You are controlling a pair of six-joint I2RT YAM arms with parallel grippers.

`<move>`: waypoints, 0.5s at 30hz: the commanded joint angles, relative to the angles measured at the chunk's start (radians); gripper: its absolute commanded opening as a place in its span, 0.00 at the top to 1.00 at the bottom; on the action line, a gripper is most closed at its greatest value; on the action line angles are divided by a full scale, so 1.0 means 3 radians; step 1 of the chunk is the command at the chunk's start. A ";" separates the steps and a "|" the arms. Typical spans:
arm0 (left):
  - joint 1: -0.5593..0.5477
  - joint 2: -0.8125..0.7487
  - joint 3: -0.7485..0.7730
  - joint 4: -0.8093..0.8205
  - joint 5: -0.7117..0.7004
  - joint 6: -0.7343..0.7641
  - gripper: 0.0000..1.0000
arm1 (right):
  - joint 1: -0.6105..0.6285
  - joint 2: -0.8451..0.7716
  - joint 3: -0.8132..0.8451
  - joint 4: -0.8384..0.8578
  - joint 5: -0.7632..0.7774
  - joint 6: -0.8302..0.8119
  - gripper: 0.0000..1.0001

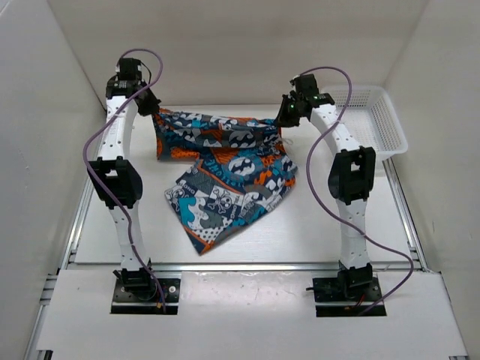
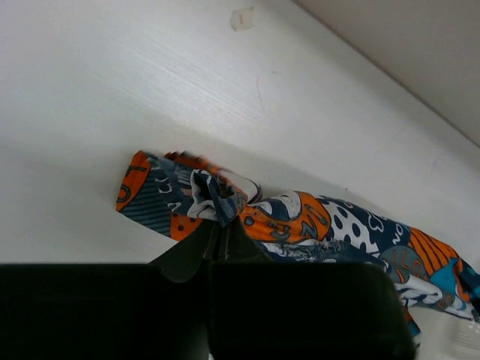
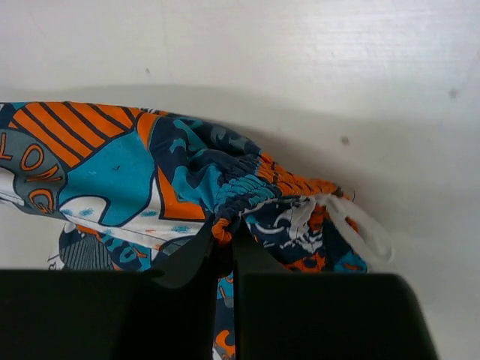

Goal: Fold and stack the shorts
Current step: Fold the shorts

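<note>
**Figure. Both arms holding the far edge of the shorts, seen from above and from each wrist.**

The shorts (image 1: 225, 176) hang from the two grippers with only their near part resting on the table (image 1: 112, 225), slightly toward the far side. The left gripper (image 1: 152, 106) is closed tight on a bunched corner of the cloth at the far left. In the left wrist view its fingertips (image 2: 220, 225) pinch a knot of fabric (image 2: 217, 199), and the rest of the garment runs off to the right. The right gripper (image 1: 289, 112) is likewise closed, on the far right corner. In the right wrist view its fingertips (image 3: 227, 234) nip the gathered elastic edge (image 3: 240, 199), and the cloth extends to the left.

The key relation is that the held edge runs left to right, strung between the two grippers along the far side of the table. From this edge the free cloth trails toward the near side, and its lowest tip (image 1: 202, 244) points near and left. Each arm holds the corner on its own side, so neither has to reach across.

Judged from this layout, the fold would turn on that left-to-right axis. The white basket (image 1: 394, 120) stands at the far right, apart from the cloth.
</note>
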 commanded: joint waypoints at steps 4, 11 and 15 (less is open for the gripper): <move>0.0177 -0.0395 0.0291 0.0176 -0.0029 0.0210 0.90 | -0.0128 0.0131 0.0569 -0.0190 0.0024 -0.0114 1.00; -0.0103 -0.1554 -0.1087 0.0115 0.0105 0.0307 0.90 | -0.0194 -0.0529 -0.0229 -0.0149 -0.0104 -0.0145 1.00; -0.0180 -0.2458 -0.2058 0.0114 0.0135 0.0200 0.90 | -0.0225 -0.1065 -0.0913 -0.0180 -0.0140 -0.0176 1.00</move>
